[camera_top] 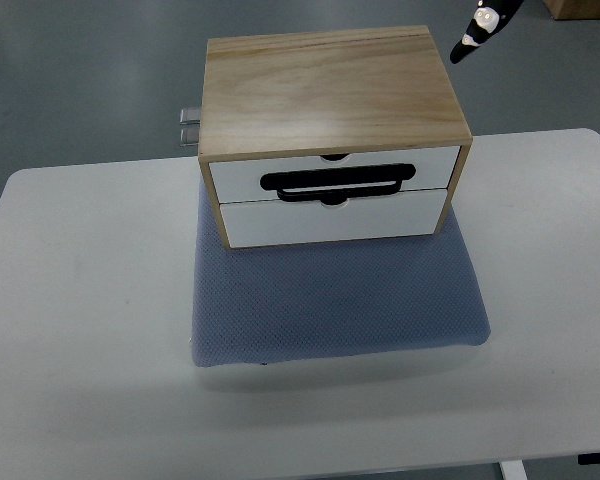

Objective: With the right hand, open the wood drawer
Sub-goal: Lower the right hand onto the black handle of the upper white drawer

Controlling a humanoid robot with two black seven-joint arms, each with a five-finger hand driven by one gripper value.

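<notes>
A: Item one?

B: Box (330,100), pale wood, two white drawer fronts. It stands at the far edge of the table (70,330), about midway along it, with its back hanging past that edge.

A: Drawers?

B: Top drawer (335,167) and bottom drawer (335,220), both flush with the frame, so both closed. A black handle (337,183) lies across the seam between them. Each front has a small notch at its middle, next to the handle.

A: What is under the box?

B: Mat (335,305), blue-grey, textured. The box sits on its far part; the rest of the mat reaches toward the near edge and stops well short of it.

A: Hands?

B: One black-and-white tip (477,30) shows at the top of the frame, right of the box's far right corner and apart from it. It hangs over the floor, beyond the table. Which arm it belongs to cannot be told, and whether the fingers are released or clenched cannot be told. It touches nothing.

A: Anything else?

B: Two small grey stubs (190,122) stick out beside the box's left side. A brown corner (580,8) of something shows at the top right, on the floor.
</notes>
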